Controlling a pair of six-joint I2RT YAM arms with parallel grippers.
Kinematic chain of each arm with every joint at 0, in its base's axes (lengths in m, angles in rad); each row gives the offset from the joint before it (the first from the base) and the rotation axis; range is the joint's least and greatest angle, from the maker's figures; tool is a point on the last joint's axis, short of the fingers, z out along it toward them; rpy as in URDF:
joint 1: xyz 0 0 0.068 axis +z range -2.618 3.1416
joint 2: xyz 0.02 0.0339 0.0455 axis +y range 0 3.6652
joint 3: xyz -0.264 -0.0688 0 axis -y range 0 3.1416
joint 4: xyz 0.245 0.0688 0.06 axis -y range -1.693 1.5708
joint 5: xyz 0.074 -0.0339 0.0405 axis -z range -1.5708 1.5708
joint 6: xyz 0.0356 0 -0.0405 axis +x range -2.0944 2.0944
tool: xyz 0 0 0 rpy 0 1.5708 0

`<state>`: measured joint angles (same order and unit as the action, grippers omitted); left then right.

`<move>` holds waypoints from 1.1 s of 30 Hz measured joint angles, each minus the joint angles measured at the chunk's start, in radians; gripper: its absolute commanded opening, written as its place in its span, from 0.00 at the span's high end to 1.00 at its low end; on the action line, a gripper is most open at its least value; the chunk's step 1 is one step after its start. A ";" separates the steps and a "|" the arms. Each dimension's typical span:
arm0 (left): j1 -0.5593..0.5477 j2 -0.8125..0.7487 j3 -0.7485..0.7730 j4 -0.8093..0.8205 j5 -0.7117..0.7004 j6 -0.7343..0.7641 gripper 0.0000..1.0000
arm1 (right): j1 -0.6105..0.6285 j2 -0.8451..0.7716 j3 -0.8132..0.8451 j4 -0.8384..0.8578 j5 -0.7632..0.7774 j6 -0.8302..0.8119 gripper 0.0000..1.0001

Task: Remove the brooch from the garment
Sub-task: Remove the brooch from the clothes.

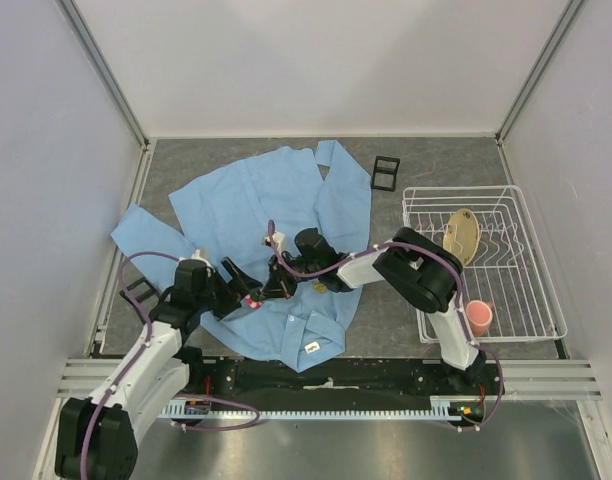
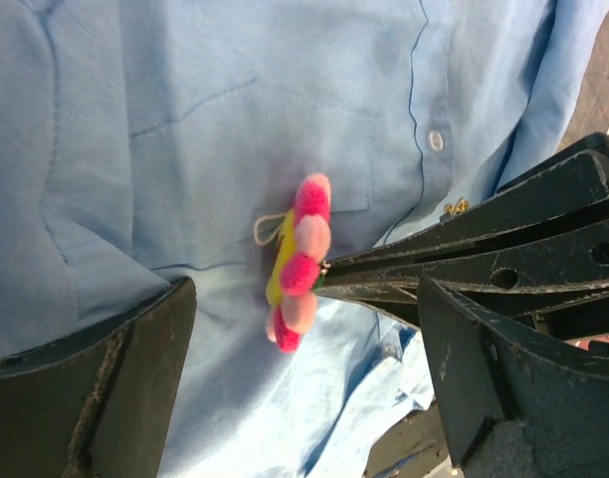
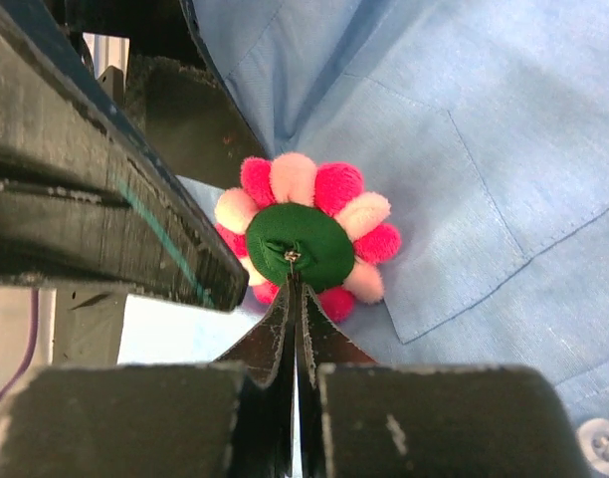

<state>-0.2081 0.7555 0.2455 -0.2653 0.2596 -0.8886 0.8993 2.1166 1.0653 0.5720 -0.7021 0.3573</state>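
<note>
Now the brooch (image 2: 297, 261) stands edge-on just over the chest pocket (image 2: 235, 159) of the garment (image 2: 185, 60), its green back pinched in the closed tips of the right gripper (image 3: 294, 299), which reaches in from the right, while the left gripper (image 2: 306, 309) gapes wide around it, touching nothing.

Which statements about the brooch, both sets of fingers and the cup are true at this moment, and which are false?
1. The right fingers are pinched shut on the back of the brooch. True.
2. The left fingers are closed on the brooch. False: they stand wide open, one on each side of it, not touching it.
3. The back of the brooch is green. True.
4. The pink cup stands on the shirt. False: it sits in the wire rack to the right of the shirt.
</note>
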 measured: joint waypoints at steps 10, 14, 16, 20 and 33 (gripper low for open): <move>0.060 0.074 -0.035 0.174 0.040 -0.001 0.34 | -0.013 0.006 -0.022 0.049 -0.019 0.047 0.91; 0.067 0.174 -0.033 0.233 0.061 0.003 0.60 | -0.013 0.006 -0.023 0.040 -0.006 0.048 0.85; 0.068 0.221 -0.023 0.248 0.071 0.006 0.67 | -0.013 0.005 -0.027 0.034 0.003 0.047 0.88; 0.069 0.248 -0.012 0.265 0.087 0.023 0.78 | -0.013 0.005 -0.029 0.031 0.010 0.048 1.00; 0.073 0.151 -0.073 0.290 0.091 0.034 0.94 | -0.013 0.005 -0.023 0.031 0.019 0.084 1.00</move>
<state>-0.1349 0.9066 0.1726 0.0250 0.3504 -0.8547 0.8864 2.1216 1.0420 0.6025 -0.6830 0.4416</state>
